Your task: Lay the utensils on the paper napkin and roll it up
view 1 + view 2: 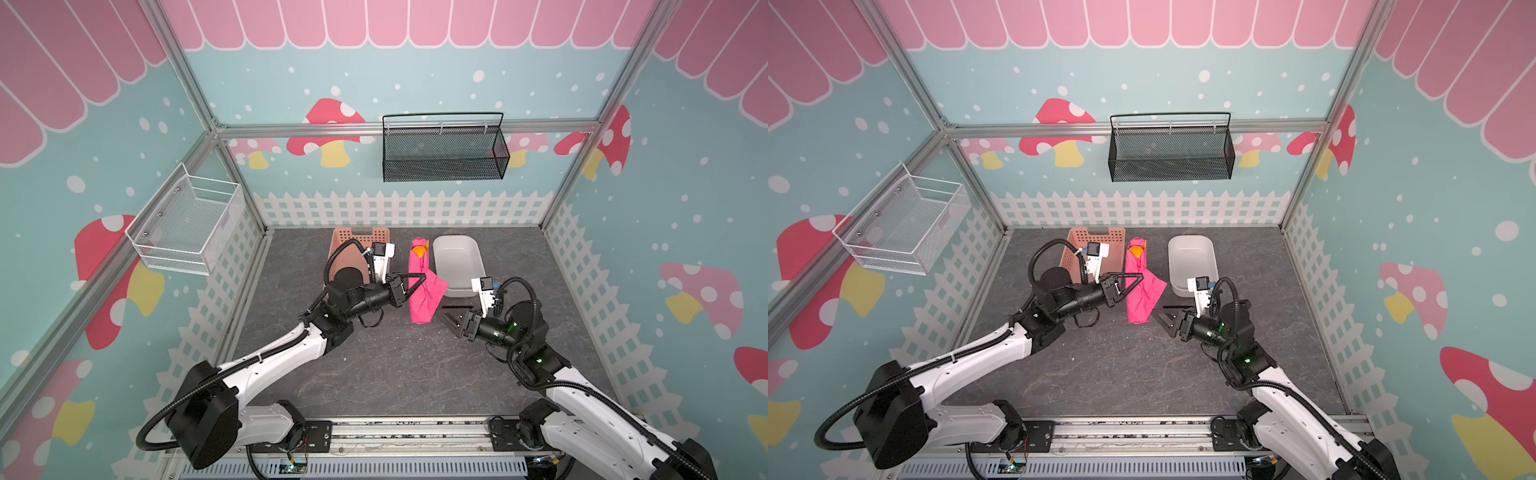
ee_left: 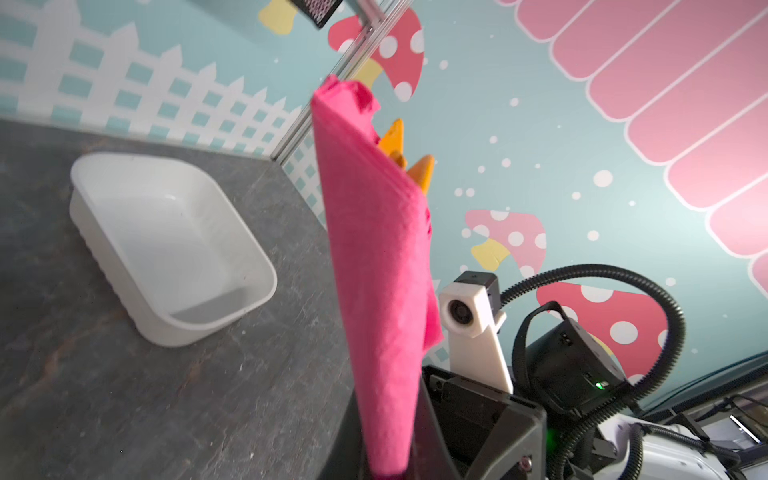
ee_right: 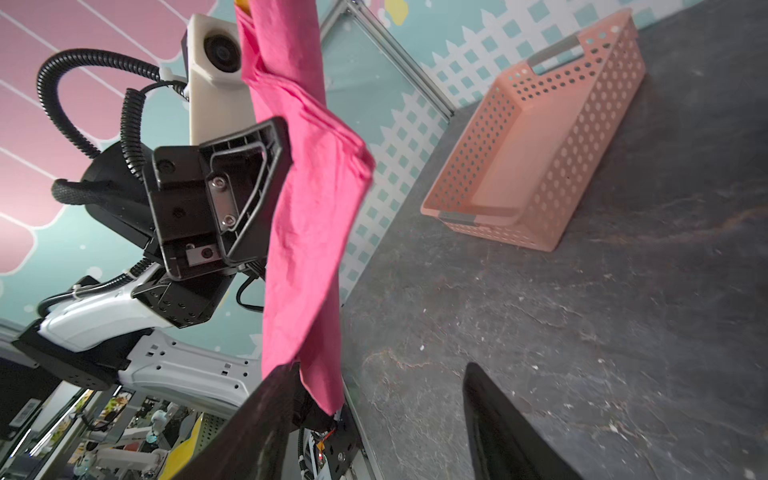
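The hot-pink paper napkin (image 1: 420,291) (image 1: 1138,291) is loosely rolled into a long bundle between the two containers, with a loose flap sticking out on its right. Orange utensil tips (image 1: 418,250) (image 1: 1135,251) (image 2: 422,172) poke out of its far end; the rest of them is hidden inside. My left gripper (image 1: 422,279) (image 1: 1140,276) (image 2: 388,469) is shut on the napkin (image 2: 374,270) at mid-length. My right gripper (image 1: 439,311) (image 1: 1160,311) (image 3: 376,374) stands open beside the napkin's (image 3: 307,208) near end, with nothing between its fingers.
A salmon perforated basket (image 1: 345,241) (image 3: 536,137) stands left of the napkin at the back, partly behind my left wrist. A white tub (image 1: 457,262) (image 2: 166,249) stands to the right. A black mesh basket (image 1: 444,153) and a white wire basket (image 1: 187,220) hang on the walls.
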`<action>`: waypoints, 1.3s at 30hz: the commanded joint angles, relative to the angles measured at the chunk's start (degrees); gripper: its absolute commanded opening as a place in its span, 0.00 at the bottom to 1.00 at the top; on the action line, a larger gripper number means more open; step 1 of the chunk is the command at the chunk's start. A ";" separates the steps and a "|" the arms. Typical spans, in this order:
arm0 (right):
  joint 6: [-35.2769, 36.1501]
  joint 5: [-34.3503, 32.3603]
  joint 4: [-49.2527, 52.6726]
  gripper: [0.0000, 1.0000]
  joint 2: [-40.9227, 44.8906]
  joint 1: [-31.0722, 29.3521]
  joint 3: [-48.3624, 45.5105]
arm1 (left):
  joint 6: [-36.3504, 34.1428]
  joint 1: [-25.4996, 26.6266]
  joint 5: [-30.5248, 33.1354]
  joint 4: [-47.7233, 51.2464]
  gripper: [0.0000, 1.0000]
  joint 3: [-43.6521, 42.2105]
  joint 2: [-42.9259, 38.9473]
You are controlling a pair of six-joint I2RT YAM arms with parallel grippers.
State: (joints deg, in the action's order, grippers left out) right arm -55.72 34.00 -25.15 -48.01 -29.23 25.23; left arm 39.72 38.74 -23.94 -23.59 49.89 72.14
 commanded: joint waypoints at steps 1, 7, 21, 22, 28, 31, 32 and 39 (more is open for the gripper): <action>-0.53 1.16 -12.00 0.68 0.08 -1.57 0.47 | -6.97 -0.15 2.70 3.81 0.04 2.22 -3.28; 0.61 -0.19 -18.70 0.73 -1.74 -5.21 2.89 | -9.34 -0.16 4.82 3.20 0.02 3.06 -7.62; 4.96 -3.90 -25.11 0.83 -11.29 -11.58 9.67 | -8.72 -0.07 7.89 5.33 0.00 6.09 -9.82; 5.01 -3.95 -25.31 0.83 -12.11 -11.81 10.27 | -8.62 -0.06 8.09 5.40 0.00 6.16 -9.77; 3.75 -2.81 -26.80 0.74 -18.51 -13.70 13.89 | -8.70 -0.04 8.80 6.02 0.00 6.47 -9.99; 2.91 -3.29 -27.80 0.69 -19.58 -13.92 13.70 | -8.96 -0.02 9.35 7.06 0.00 6.96 -10.24; 2.85 -3.66 -27.64 0.67 -19.50 -13.93 13.44 | -9.05 -0.03 9.42 7.23 0.00 6.98 -10.39; 3.06 -5.75 -25.94 0.44 -17.67 -13.88 12.04 | -9.67 -0.07 9.96 7.95 0.00 6.98 -11.63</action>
State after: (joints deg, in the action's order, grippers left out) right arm -52.53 29.47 -49.82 -67.13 -42.81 37.98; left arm 31.20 38.74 -14.76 -16.05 54.92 62.13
